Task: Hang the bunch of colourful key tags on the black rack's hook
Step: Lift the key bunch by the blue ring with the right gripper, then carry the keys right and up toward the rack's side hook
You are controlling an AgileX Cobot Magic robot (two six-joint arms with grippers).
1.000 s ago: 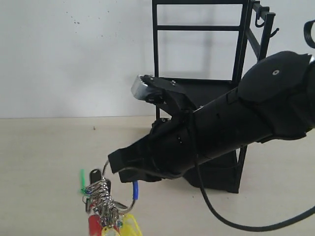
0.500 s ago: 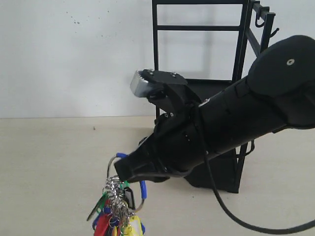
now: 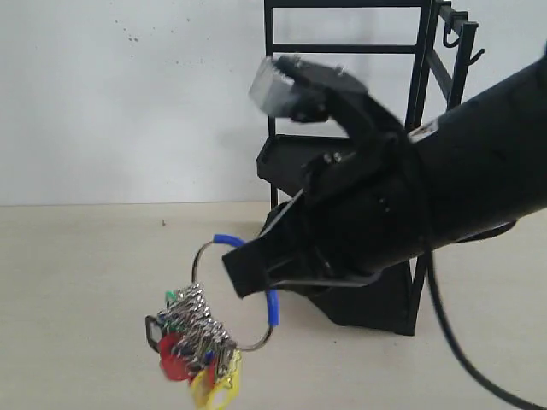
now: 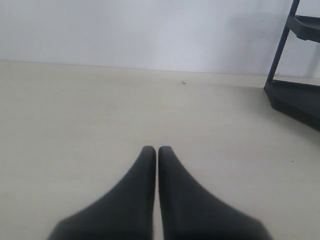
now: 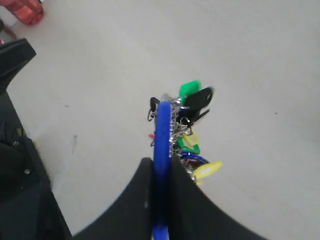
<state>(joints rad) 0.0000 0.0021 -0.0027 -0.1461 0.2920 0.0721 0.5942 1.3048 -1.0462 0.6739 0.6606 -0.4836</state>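
The colourful key tag bunch hangs in the air from its ring with blue loop, clear of the table. My right gripper is shut on that loop; in the right wrist view its jaws pinch the blue loop, and the tags dangle beyond. The black rack stands behind the right arm, partly hidden by it. Its hook juts from the upper right side frame, far above the bunch. My left gripper is shut on nothing, low over the table.
A curled J-shaped hook hangs on the rack's top bar beside the prong. The rack's lower tray and base show in the left wrist view. A red object lies at the edge of the right wrist view.
My right gripper has risen and tilted up with the bunch; the tags came off the table and now swing lower left of the jaws. The ring now shows nearly whole.
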